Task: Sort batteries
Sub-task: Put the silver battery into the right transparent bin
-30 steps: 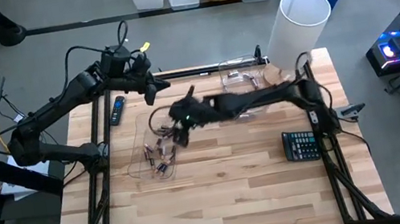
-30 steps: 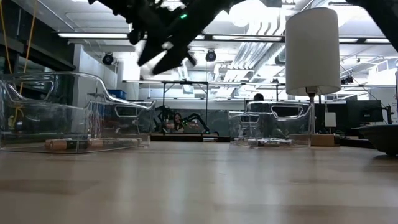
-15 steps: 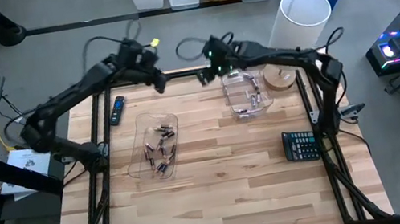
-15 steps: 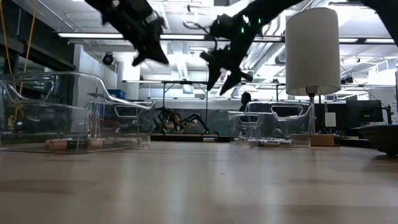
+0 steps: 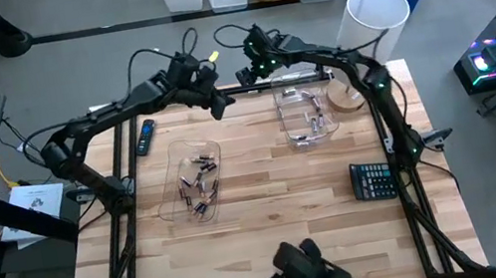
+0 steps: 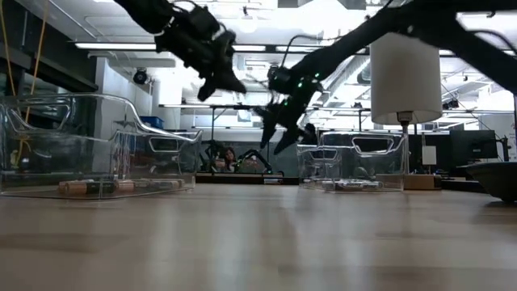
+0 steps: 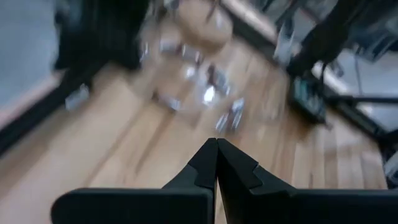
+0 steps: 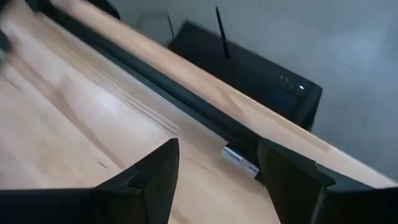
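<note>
Two clear bins (image 5: pixel 192 181) (image 5: pixel 306 115) holding batteries (image 5: pixel 200 177) too small to count, one calculator (image 5: pixel 372 180), one remote (image 5: pixel 145 137), one white cylinder (image 5: pixel 368 23), two arms

We see small dark batteries (image 5: pixel 198 180) lying scattered flat in the left clear bin (image 5: pixel 186 206), a few more batteries (image 5: pixel 310 129) in the right clear bin (image 5: pixel 288 102)

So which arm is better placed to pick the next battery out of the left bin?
Probably the left. Its claw, shut, hangs near the left bin of batteries. The right claw, open and empty, sits at the table's far edge.
</note>
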{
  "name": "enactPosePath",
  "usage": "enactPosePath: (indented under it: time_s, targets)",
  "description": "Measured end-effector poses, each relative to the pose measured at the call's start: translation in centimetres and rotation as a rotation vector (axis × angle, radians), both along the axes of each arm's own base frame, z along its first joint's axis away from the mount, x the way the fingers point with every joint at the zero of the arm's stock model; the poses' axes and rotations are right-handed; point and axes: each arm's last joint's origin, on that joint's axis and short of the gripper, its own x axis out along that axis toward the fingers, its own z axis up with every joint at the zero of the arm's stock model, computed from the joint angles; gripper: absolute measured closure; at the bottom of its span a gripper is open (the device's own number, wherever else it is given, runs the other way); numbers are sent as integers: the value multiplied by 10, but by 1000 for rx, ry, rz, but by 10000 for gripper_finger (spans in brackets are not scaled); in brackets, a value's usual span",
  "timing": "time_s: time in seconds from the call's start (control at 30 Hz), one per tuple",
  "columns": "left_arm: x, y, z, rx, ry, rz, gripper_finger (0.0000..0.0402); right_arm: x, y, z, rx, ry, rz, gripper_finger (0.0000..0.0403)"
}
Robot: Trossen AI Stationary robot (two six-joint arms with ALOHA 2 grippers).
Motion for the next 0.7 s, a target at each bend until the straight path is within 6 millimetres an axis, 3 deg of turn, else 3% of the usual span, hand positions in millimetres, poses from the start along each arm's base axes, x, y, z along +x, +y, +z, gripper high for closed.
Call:
enactPosePath:
  time_s: [0.2,0.37,0.57,0.7]
  targets:
    - [-6,-3,26,94,-102,54,401,23,-18,-6,-22,69,117,190]
    - [-18,-3,41,116,-135,103,401,29,-25,-21,6,184,153,190]
    - [-26,-1,49,151,-145,141,401,28,-17,-43,30,247,258,190]
    - [-29,1,48,161,-134,143,401,33,-11,-44,-13,289,279,190]
